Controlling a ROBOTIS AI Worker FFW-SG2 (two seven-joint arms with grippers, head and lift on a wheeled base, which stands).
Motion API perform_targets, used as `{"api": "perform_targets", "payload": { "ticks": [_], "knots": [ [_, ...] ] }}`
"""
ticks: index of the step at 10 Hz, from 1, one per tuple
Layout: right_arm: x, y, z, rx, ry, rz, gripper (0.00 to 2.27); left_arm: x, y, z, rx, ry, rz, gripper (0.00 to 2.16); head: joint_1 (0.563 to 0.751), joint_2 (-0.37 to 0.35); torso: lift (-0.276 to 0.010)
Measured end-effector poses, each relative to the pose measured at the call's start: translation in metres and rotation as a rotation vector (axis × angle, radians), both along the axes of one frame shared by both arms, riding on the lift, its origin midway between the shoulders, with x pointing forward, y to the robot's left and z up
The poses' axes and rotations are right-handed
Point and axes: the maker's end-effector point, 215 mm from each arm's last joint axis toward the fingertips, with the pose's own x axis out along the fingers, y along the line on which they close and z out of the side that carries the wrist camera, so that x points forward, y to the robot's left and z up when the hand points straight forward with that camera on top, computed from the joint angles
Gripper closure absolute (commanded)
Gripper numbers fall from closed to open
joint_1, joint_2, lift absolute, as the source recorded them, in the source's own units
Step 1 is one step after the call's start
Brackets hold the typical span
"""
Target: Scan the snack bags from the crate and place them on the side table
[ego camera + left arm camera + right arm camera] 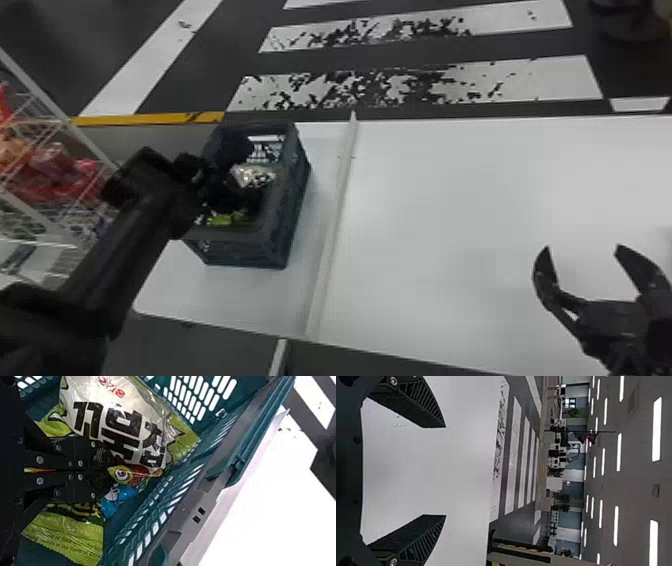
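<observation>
"Where the left arm ends inside the crate (pixel 286 237), what is the state of its pincer (pixel 220 187)?"

"Fingers drawn together, per the left wrist view. Whether they pinch any packaging, I cannot tell."

"Contents around it?"

"Just beside the fingertips, a crumpled white-and-green snack bag (pixel 130 419) with black lettering; on their other side, a green snack bag (pixel 67 534). Blue packaging (pixel 121 498) shows between the two. All lie in the crate."

"And the crate?"

"Upright on the white counter (pixel 475 200), left of a raised strip (pixel 330 230)."

"Right pincer (pixel 582 247)?"

"Over the counter, right of that strip and well apart from the crate. Fingers spread wide, nothing between them."

"Surroundings?"

"At the left, a wire rack (pixel 31 80) bearing red packages (pixel 65 170). Past the counter, dark floor (pixel 175 87) with white stripes, some badly worn."
</observation>
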Motion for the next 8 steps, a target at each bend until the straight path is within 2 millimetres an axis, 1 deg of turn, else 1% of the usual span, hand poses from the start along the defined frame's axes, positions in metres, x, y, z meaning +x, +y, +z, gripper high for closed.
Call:
{"api": "perform_targets", "payload": {
  "ticks": [2,4,6,8],
  "knots": [
    [-0.002,0.002,0.000,0.003,0.000,0.003,0.07,-0.002,0.000,0.011,-0.039,-0.008,-0.004,2.12,0.695,0.262,-0.081],
    [-0.004,0.004,0.001,0.007,-0.001,0.003,0.07,-0.003,0.003,0.032,-0.096,-0.022,-0.009,2.12,0.695,0.267,-0.081],
    [-0.004,0.005,0.002,0.009,-0.002,0.002,0.07,-0.007,0.009,0.053,-0.161,-0.034,-0.002,2.12,0.695,0.276,-0.081],
    [-0.004,0.009,0.003,0.011,-0.003,0.007,0.07,-0.015,0.020,0.064,-0.197,-0.050,0.012,2.12,0.695,0.295,-0.081]
  ]
}}
